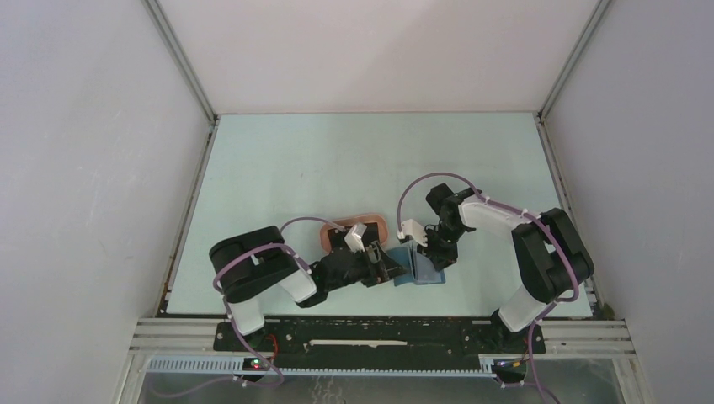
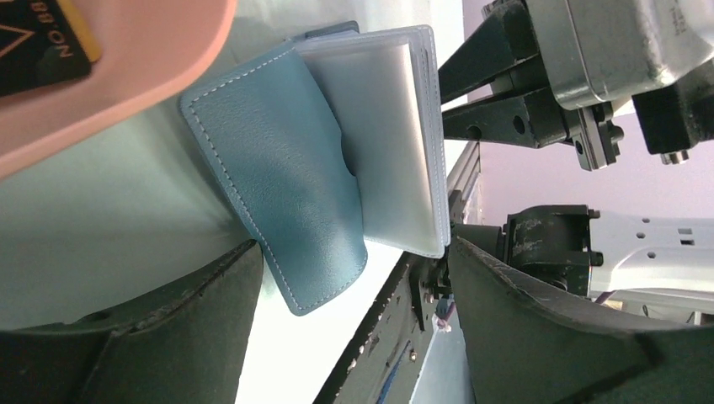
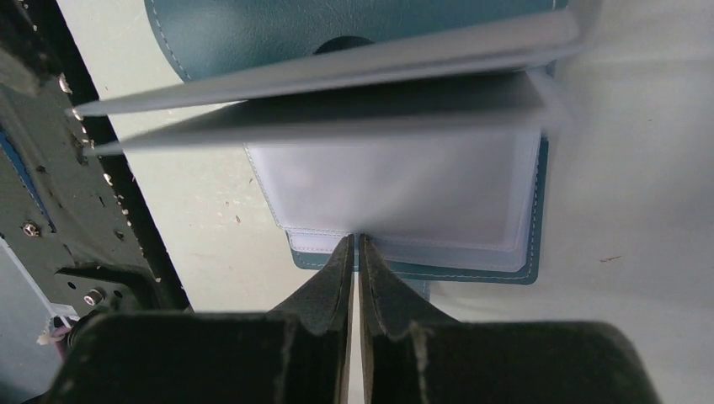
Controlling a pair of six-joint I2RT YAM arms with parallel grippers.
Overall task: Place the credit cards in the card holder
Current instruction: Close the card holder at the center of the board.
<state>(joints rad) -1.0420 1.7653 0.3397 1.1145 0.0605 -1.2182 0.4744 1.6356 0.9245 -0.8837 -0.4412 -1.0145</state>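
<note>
Blue card holder [image 1: 427,271] is lying open on the table [image 1: 337,160], near its front edge, between the two grippers and just beside the pink tray [image 2: 168,59]. Its clear sleeves [image 3: 396,181] are fanned up, not flat.

Right gripper [image 3: 355,244] is seen almost fully closed, with its tips on the holder's near edge. A thin edge appears to be pinched; nothing else is held.

Left gripper [image 2: 354,252] is spread wide and empty, with the cover flap [image 2: 282,181] just ahead of its fingers.

One credit card [image 2: 38,42], black with a yellow-orange band, is visible in the tray. Other cards cannot be made out, and none can be seen in the sleeves.

Risks, as judged:
- The pinch is shallow, at the very rim. Slick plastic could be pulled out of the tips if the holder is tugged or lifted. The sleeves would then flop shut and the pocket mouth would be lost.
- If only one sleeve is clamped, the holder is not pinned and could be pushed along the table when a card is fed in.
- The holder is close to the front edge, so it could be shoved off.
- The card lies flat in the tray. It could be skated against the rim rather than picked up.
- The arms are crowded, so a wrist-to-wrist knock is possible if the left arm is swung to the tray.
</note>
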